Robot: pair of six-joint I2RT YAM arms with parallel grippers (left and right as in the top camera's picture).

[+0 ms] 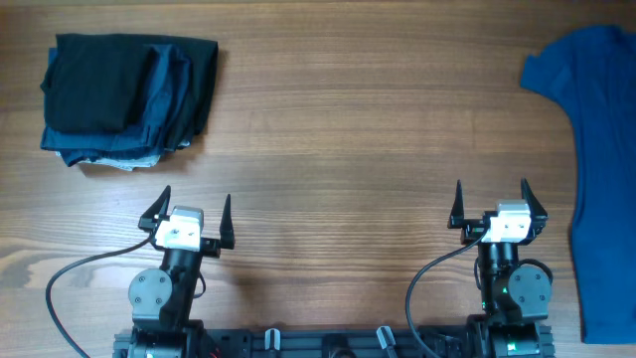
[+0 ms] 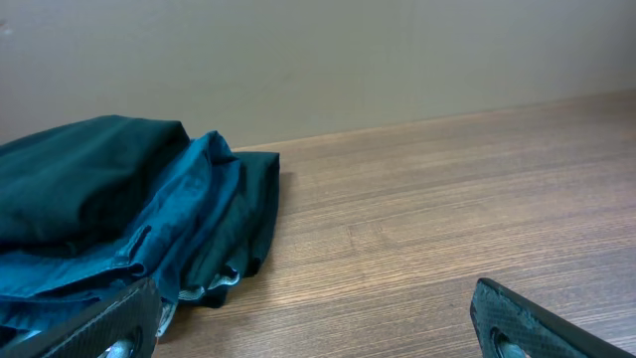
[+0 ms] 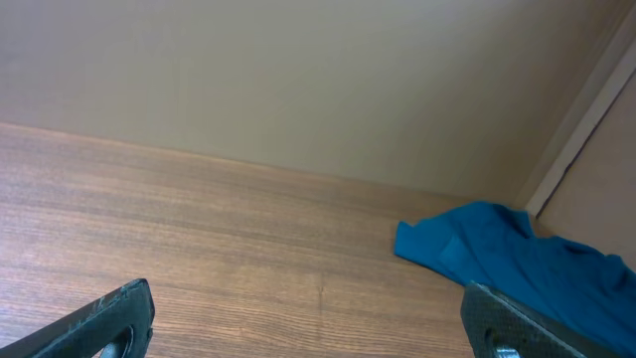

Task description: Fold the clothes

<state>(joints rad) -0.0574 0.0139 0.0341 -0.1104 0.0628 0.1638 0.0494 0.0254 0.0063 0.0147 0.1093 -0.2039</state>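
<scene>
A bright medium-blue short-sleeved shirt of soft plain fabric point(image 1: 601, 169) lies spread on the brown wood-grain bench point(image 1: 348, 129) at its far right side. It runs out of the overhead view at the right edge. What looks like a sleeve points left near the top, though the collar and placket cannot be made out from here. In the right wrist view the same blue shirt point(image 3: 517, 264) sits crumpled near the corner where the bench meets a plain beige wall point(image 3: 298, 80).

At the far left corner rests a stack of folded dark garments point(image 1: 129, 99), black on top with dark navy layers beneath. The left wrist view shows the stack point(image 2: 109, 219) ahead and to the left.

The left gripper point(image 1: 196, 204) sits at the near edge of the bench, black fingers spread wide and grasping nothing, well apart from the dark stack. The right gripper point(image 1: 492, 194) is likewise released with its fingers parted. It is empty and sits near the shirt's left edge without touching it.
</scene>
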